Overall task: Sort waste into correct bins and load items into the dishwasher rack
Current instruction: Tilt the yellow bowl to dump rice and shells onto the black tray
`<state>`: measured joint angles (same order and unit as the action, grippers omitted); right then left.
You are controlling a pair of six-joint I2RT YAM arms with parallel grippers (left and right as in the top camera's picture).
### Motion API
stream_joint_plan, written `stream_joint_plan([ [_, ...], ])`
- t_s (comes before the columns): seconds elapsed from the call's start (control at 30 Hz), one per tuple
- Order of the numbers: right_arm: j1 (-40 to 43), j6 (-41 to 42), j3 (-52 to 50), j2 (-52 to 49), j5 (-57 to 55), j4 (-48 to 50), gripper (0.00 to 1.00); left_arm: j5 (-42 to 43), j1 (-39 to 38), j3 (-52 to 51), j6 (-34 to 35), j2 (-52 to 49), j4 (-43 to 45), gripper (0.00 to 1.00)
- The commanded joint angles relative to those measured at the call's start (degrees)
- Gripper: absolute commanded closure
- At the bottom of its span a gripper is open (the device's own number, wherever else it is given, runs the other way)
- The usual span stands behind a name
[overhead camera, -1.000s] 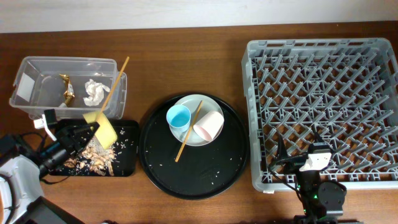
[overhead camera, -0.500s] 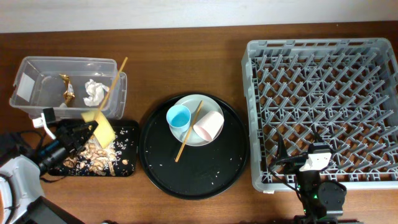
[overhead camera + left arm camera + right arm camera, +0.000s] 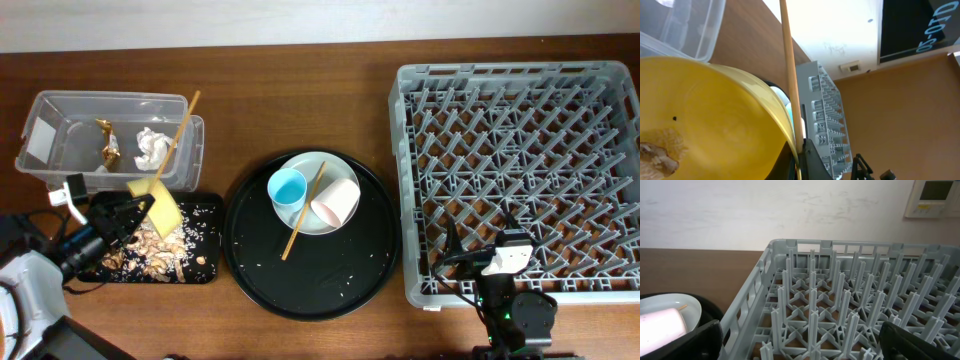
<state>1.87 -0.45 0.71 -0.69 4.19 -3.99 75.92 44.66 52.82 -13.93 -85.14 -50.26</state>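
Observation:
My left gripper is shut on the rim of the small yellow bowl together with one wooden chopstick, holding them tilted over the shallow black tray. The left wrist view shows the bowl, the chopstick and a scrap stuck inside the bowl. Beige food scraps and rice lie in the tray. The clear tub holds the tissue and the gold wrapper. My right gripper is open and empty over the front edge of the rack.
The big round black tray carries the pale plate with the blue cup, the white cup on its side, and the other chopstick. The rack's pegs fill the right wrist view.
The left gripper has barely moved the bowl and chopstick over the black tray. The right arm has not moved.

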Motion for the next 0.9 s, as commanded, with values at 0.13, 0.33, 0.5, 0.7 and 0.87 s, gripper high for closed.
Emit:
stream_joint_plan([
  [0.13, -0.3, -0.2, -0.4, 0.3, 0.1, -0.1, 0.02, 5.4, 6.9, 0.3, -10.1, -0.1, -3.6, 1.0],
  [0.33, -0.3, -0.2, -0.4, 0.3, 0.1, -0.1, 0.02, 12.2, 6.9, -0.2, -14.2, -0.6, -6.9, 1.0],
  [0.5, -0.3, -0.2, -0.4, 0.3, 0.1, -0.1, 0.02, 14.3, 6.8, -0.3, -15.7, -1.1, -9.6, 1.0],
  [0.7, -0.3, -0.2, -0.4, 0.3, 0.1, -0.1, 0.02, 12.1, 6.8, -0.3, -9.7, -2.1, -6.1, 1.0],
  [0.87, -0.3, -0.2, -0.4, 0.3, 0.1, -0.1, 0.02, 11.2, 6.8, -0.3, -9.1, -2.2, -8.9, 1.0],
])
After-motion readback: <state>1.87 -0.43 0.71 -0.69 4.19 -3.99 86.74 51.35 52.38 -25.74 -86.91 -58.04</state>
